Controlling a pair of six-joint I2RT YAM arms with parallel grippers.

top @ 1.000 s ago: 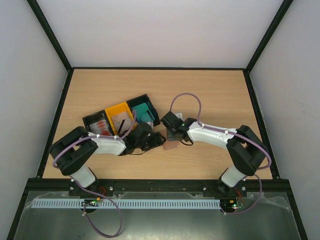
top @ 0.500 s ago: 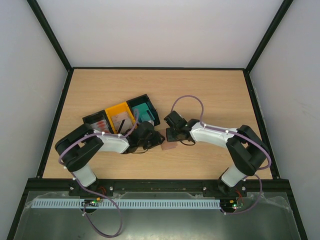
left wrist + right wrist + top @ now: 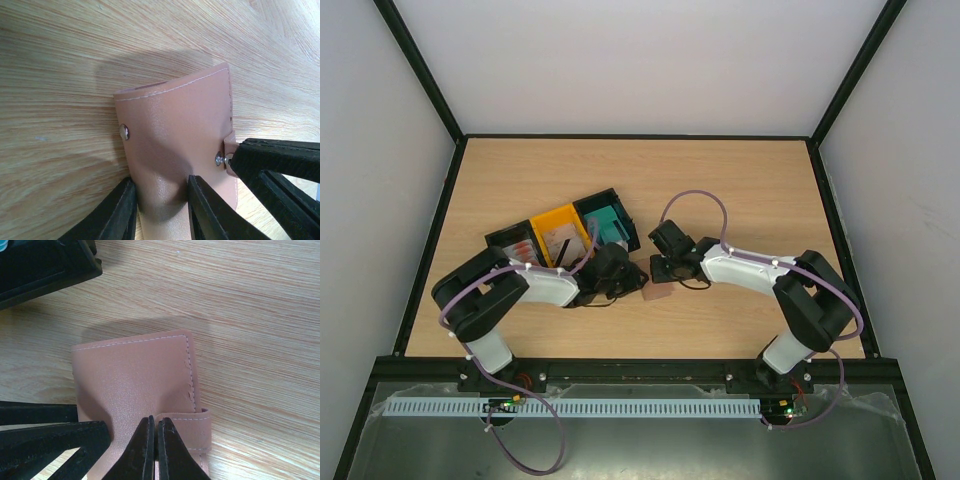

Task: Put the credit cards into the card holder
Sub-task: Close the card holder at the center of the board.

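The card holder (image 3: 660,293), a brown leather-like pouch, lies on the table between both grippers. My left gripper (image 3: 160,212) is shut on its near end, and the pouch bulges between the two fingers. My right gripper (image 3: 155,450) is shut on the edge of the pouch's snap strap (image 3: 187,427). In the top view the left gripper (image 3: 632,281) and right gripper (image 3: 665,272) meet over the pouch. The credit cards lie in trays: red-and-white (image 3: 520,250), pale (image 3: 561,240), teal (image 3: 608,228).
A row of three open trays, a black one (image 3: 498,243), a yellow one (image 3: 546,218) and another black one (image 3: 604,197), stands just behind the left gripper. A corner of the black tray shows in the right wrist view (image 3: 45,265). Black frame rails edge the table.
The left arm has shifted slightly to the right and the right gripper has moved a little closer to the pouch. Both grippers stay at the card holder.
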